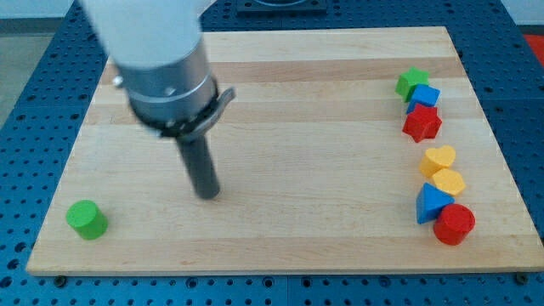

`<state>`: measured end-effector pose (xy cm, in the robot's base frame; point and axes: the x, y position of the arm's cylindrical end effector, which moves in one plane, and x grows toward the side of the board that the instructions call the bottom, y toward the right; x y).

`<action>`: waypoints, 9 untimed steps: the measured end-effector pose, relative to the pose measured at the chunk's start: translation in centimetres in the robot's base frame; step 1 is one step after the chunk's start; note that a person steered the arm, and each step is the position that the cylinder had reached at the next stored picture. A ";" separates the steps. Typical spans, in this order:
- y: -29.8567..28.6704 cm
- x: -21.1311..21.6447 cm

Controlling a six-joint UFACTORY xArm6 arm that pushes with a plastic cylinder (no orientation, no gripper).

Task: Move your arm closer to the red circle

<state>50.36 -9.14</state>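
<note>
Your tip [206, 195] sits on bare wooden board [280, 76], left of center, touching nothing. No fingers on it, just a rod. Red circle [454, 224] stands upright bottom right, touching the blue triangle [430, 202], well apart from tip.

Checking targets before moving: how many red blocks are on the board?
2, both at the view's right: a red star below the blue block, and the red circle at the column's bottom. None seems hidden.
</note>
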 end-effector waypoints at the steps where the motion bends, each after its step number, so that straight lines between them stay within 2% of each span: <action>1: 2.9 -7.3; 3: 14.2 -9.1; 4: 16.4 -16.7; 5: 21.5 -24.5; 6: 32.2 -25.9; 7: 43.1 -22.7; 9: 43.6 -20.8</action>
<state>29.53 34.51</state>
